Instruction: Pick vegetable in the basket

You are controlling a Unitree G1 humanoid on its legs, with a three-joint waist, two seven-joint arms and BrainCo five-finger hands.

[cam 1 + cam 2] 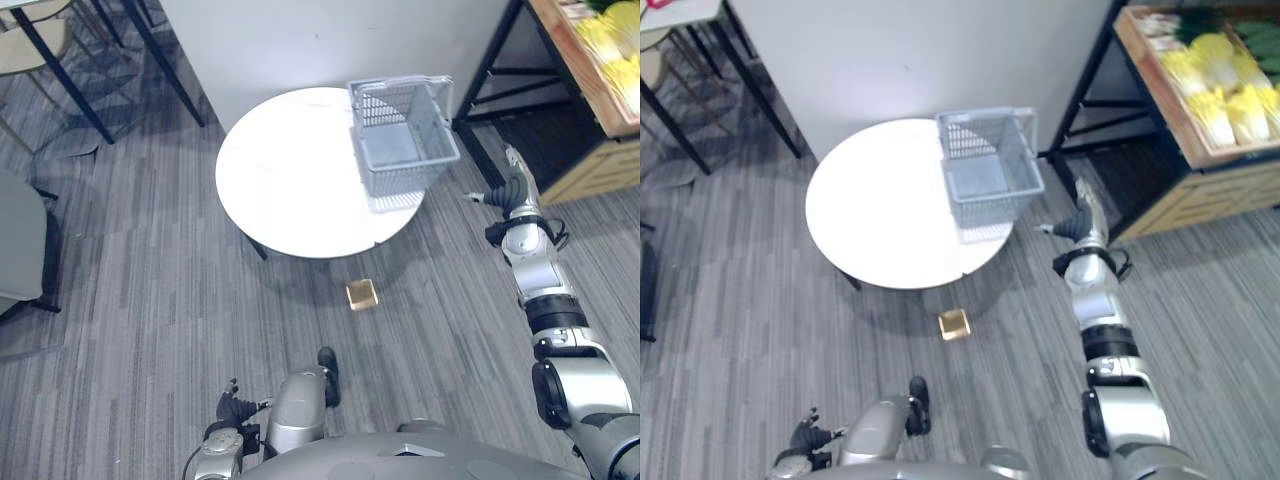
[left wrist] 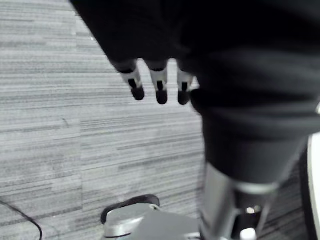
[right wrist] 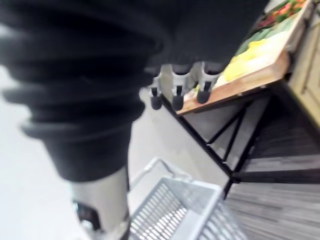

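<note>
- Right hand between basket and vegetables, fingers relaxed, holding nothing.
- Left hand low over floor, fingers straight, empty.
- Basket standing on round table.

Beside the right hand, the basket is matt pale-grey plastic lattice on a round table whose white top looks smooth and faintly glossy. Beyond the hand a crate of light bare wood sits on a matt black metal frame; below the hand the floor is rough, striped grey carpet.
</note>
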